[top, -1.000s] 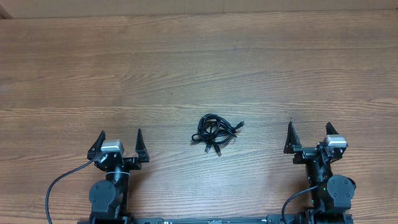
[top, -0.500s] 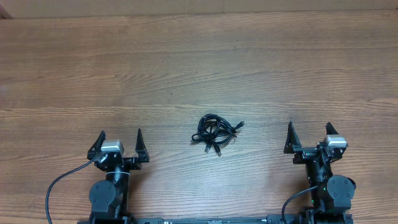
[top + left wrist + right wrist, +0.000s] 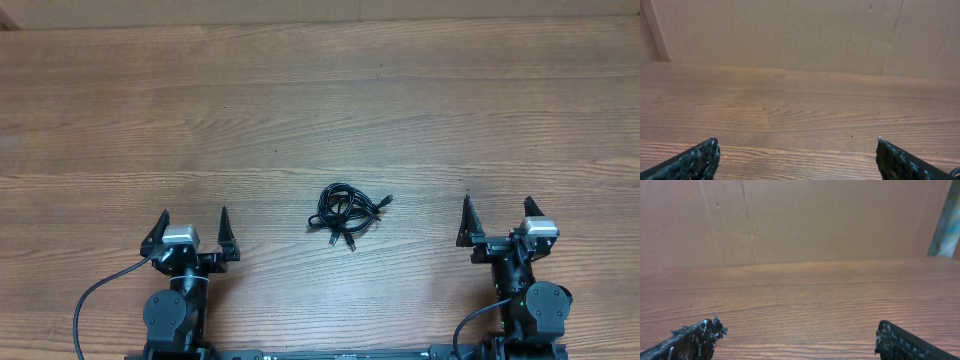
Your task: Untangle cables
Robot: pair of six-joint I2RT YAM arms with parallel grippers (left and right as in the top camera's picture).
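Note:
The cables (image 3: 345, 211) lie as one small tangled black bundle on the wooden table (image 3: 320, 100), near its middle, with small plugs sticking out at the right and bottom. My left gripper (image 3: 193, 220) rests open near the front edge, well to the left of the bundle. My right gripper (image 3: 496, 207) is open too, far to the bundle's right. Neither holds anything. In the left wrist view the gripper (image 3: 797, 142) has only bare wood between its fingertips, and in the right wrist view the gripper (image 3: 799, 324) likewise; the cables do not show there.
A brown cardboard wall (image 3: 790, 30) stands along the table's far edge. Thick black arm wires (image 3: 100, 295) loop by the left base and by the right base (image 3: 470, 325). A pale strip (image 3: 946, 225) shows at the far right.

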